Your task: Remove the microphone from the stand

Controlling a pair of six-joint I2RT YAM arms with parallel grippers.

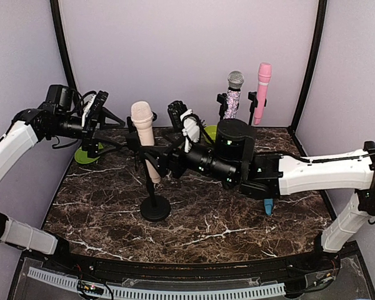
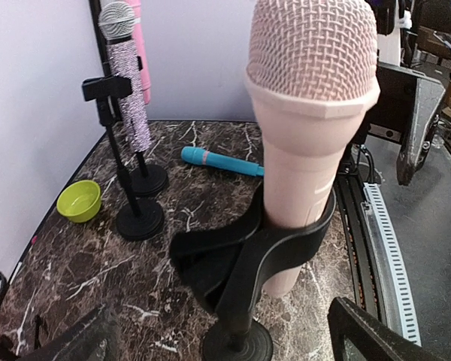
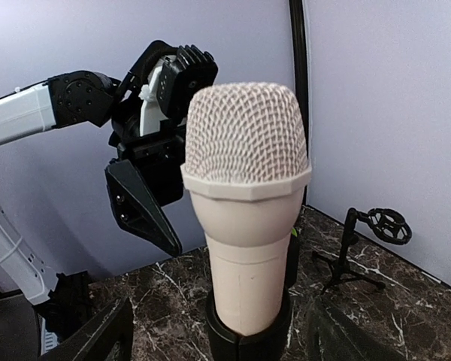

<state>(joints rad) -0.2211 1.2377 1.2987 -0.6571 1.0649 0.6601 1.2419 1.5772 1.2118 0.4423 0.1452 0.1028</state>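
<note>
Across the lower half of your top view lies the dark, white-veined marble bench (image 1: 237, 219). Left of centre on it a black stand (image 1: 155, 207) rises from a round base. The microphone (image 1: 144, 128) sits upright in that stand, its head up near the middle-left of the frame. It is pale pink-beige all over, with a rounded mesh head, a faceted collar beneath it and a smooth body that narrows downward. In your left wrist view the stand's black clip (image 2: 248, 256) wraps the lower body, so the microphone is fully seated. Your right hand (image 1: 159, 164) comes in from the right at clip height. Its two fingers (image 3: 98, 335) show in the bottom corners of the right wrist view, spread wide on either side of the microphone, with a gap on each side and nothing gripped. Your left hand (image 1: 105, 128) hangs at the upper left of the top view, just beside the microphone's head, spread as wide as it goes and holding nothing.
</note>
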